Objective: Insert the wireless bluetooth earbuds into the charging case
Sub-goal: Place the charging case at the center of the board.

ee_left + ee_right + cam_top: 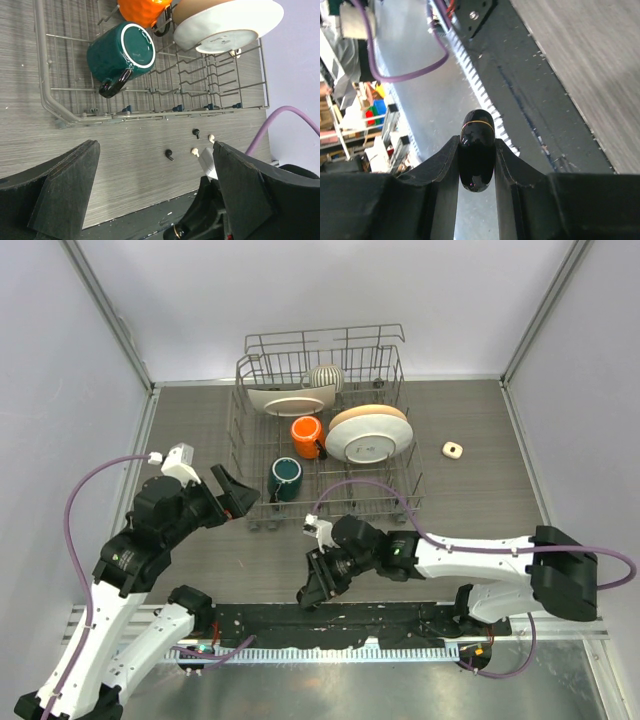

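Since right end effector [476, 146] pinches the charging case [477, 160], apparently closed, open it first; left end effector [155, 147], spread wide, should then centre squarely over nearest black earbud [169, 154].

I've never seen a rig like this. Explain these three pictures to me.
Two robot arms are bolted at a table's near edge. One picture looks down from above; the other two come from a camera on each wrist. The left gripper is open and empty above the grey table. There, two black earbuds and two cream earbuds lie in front of a dish rack holding a green mug, an orange mug and plates. The right gripper is shut on a glossy black charging case, near the table's front edge.
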`<state>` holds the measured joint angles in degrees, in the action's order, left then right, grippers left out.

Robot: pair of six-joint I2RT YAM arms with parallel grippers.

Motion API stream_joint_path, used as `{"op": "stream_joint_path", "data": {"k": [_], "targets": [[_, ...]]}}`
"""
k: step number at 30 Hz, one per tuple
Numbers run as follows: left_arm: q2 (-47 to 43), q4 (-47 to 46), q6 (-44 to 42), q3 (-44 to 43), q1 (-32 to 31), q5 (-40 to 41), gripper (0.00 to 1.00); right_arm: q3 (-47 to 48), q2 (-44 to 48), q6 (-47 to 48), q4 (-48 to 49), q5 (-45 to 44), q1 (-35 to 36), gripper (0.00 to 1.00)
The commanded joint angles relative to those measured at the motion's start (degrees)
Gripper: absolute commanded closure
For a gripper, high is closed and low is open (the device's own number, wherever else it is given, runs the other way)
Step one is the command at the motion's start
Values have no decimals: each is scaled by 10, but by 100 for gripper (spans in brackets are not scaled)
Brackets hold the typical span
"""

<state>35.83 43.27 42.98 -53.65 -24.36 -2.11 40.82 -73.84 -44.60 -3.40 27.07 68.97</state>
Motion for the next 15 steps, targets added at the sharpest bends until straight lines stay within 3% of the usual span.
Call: {"op": "stream_joint_path", "data": {"k": [1, 15], "targets": [[0, 0, -13, -10, -1, 12, 0, -17, -19, -36, 91, -93, 13, 99], [1, 6, -17, -13, -2, 8, 0, -146, 10, -209, 188, -358, 26, 99]]}}
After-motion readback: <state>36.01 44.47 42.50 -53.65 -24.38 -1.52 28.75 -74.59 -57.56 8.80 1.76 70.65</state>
